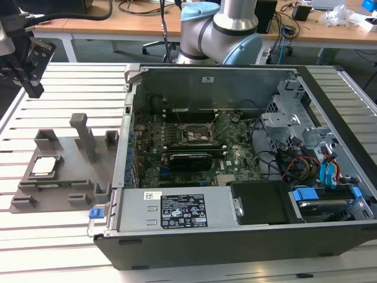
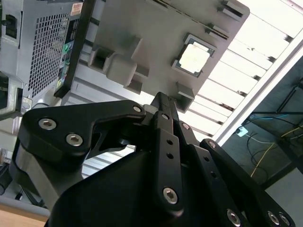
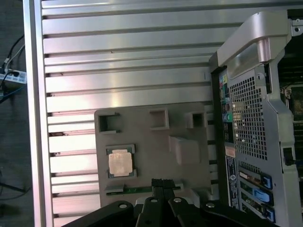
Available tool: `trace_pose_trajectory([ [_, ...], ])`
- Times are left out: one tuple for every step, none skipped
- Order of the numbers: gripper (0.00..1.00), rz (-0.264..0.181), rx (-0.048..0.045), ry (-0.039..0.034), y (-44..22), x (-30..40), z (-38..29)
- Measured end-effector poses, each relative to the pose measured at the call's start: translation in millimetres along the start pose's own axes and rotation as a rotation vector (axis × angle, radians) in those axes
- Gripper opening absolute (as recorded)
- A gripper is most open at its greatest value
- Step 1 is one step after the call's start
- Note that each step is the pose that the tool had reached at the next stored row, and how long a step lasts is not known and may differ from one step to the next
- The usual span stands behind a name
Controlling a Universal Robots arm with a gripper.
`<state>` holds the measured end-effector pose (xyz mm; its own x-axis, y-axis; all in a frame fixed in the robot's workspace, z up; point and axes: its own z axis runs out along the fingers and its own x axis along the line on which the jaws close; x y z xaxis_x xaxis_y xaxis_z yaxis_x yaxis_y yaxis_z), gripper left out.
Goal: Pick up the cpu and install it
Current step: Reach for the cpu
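The cpu lies flat in a recess of the grey tray, at the exterior view's left, beside the open computer case. Its silvery top also shows in both wrist views. My black gripper hangs high above the table, behind the tray and well clear of the cpu. Its fingers are pressed together with nothing between them. The black socket frame sits on the motherboard inside the case.
The tray has an upright post and smaller blocks. The case holds a drive cage, cables and a power supply. The arm's base stands behind the case. The slatted metal table ends close to the tray at the exterior view's left.
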<state>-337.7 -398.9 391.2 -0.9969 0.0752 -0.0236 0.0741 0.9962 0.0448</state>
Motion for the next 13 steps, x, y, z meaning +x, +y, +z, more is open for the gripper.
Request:
trace_pose_trajectory([
  [0.11, 0.0, 0.0001, 0.0001, -0.1, 1.7, -0.1],
  [0.11, 0.0, 0.0, 0.0, -0.4, 4.7, -0.1],
  [0.11, 0.0, 0.0, 0.0001, -0.6, 8.0, -0.1],
  [0.11, 0.0, 0.0, 0.0001, -0.7, 9.7, -0.1],
  [0.11, 0.0, 0.0, 0.0, -0.8, 11.3, -0.1],
  [0.11, 0.0, 0.0, 0.0, -1.0, 12.7, -0.1],
  [0.11, 0.0, 0.0, 0.0, -1.1, 14.6, -0.1],
  [0.11, 0.0, 0.0, 0.0, -1.3, 17.6, -0.2],
  [0.11, 0.0, 0.0001, 0.0001, -1.6, 20.8, -0.2],
  [0.11, 0.0, 0.0, 0.0, -1.7, 23.1, -0.2],
  [0.11, 0.0, 0.0, 0.0, -1.8, 24.7, -0.2],
  [0.11, 0.0, 0.0, 0.0, -2.0, 26.4, -0.2],
  [0.11, 0.0, 0.0001, 0.0, -2.1, 27.9, -0.3],
])
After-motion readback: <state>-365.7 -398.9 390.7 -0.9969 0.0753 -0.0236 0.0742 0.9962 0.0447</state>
